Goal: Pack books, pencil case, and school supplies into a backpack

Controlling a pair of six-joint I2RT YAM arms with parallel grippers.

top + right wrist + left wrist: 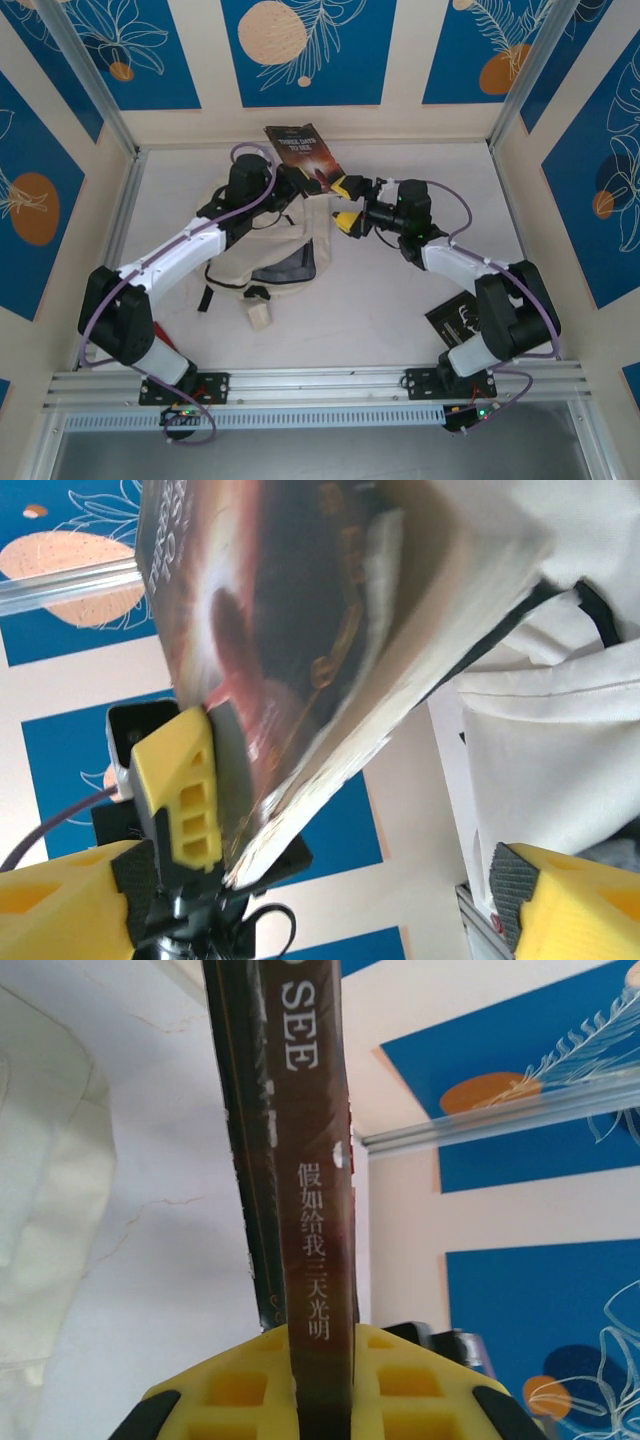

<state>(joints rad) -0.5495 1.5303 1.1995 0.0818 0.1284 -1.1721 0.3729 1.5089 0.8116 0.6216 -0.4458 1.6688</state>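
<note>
A dark brown book with white lettering (303, 150) is raised over the far middle of the table, and my left gripper (312, 183) is shut on its lower corner. In the left wrist view the book's spine (318, 1210) stands pinched in the left gripper (320, 1385) between its yellow jaws. My right gripper (347, 204) stands open just right of that corner, nothing between its fingers. In the right wrist view the book (300, 610) tilts above the open right gripper (320, 910). The cream-white backpack (275, 255) lies under the left arm, its edge also seen as backpack fabric (560, 710).
A black book with a white emblem (455, 318) lies on the table at the near right, partly under the right arm. A metal frame rail (320, 385) runs along the near edge. Walls with blue panels close in the far and side edges.
</note>
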